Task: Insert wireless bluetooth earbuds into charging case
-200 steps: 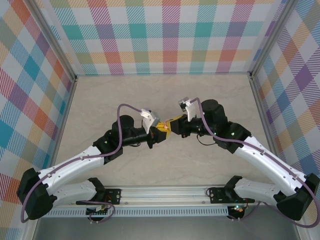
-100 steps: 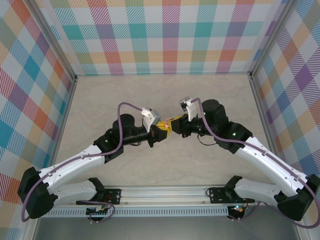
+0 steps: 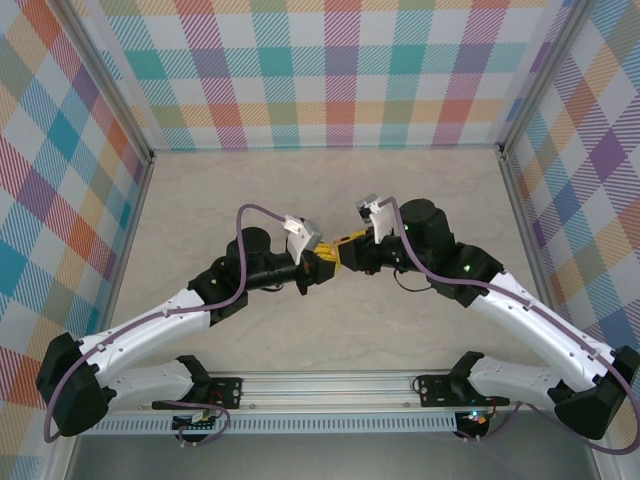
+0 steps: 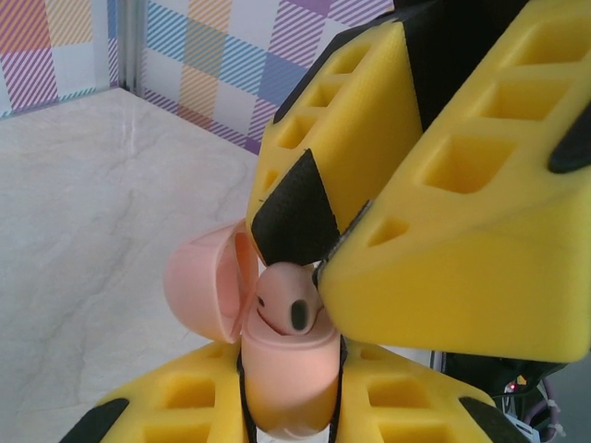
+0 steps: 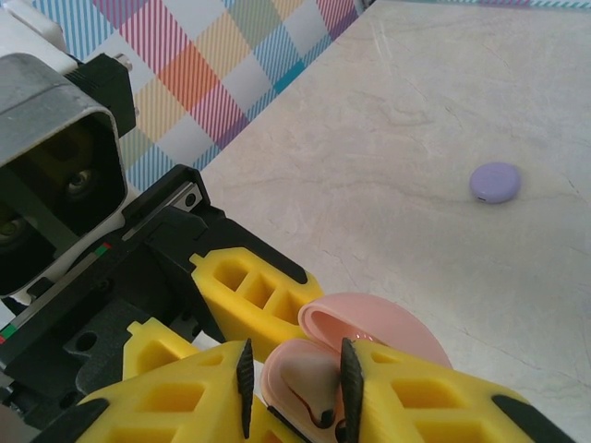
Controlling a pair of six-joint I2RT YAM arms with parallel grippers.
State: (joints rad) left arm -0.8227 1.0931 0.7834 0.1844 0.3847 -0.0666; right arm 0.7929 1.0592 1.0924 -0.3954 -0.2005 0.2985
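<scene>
two grippers meet: the left gripper (image 3: pixel 322 263) clamps an open pink rounded plastic charging case (image 4: pixel 286 369), a pale pinkish earbud (image 4: pixel 288 305) seated inside; the tips of the right gripper (image 5: pixel 295 388) flank it, slightly apart; we cannot tell if they pinch.

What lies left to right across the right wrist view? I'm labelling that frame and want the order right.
Left arm's grey wrist camera → open pink charging case → purple disc lying alone on the table.

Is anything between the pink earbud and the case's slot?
Nothing visible does. The lid is swung aside and the earbud sits in the mouth of the charging case, which the left gripper holds.
</scene>
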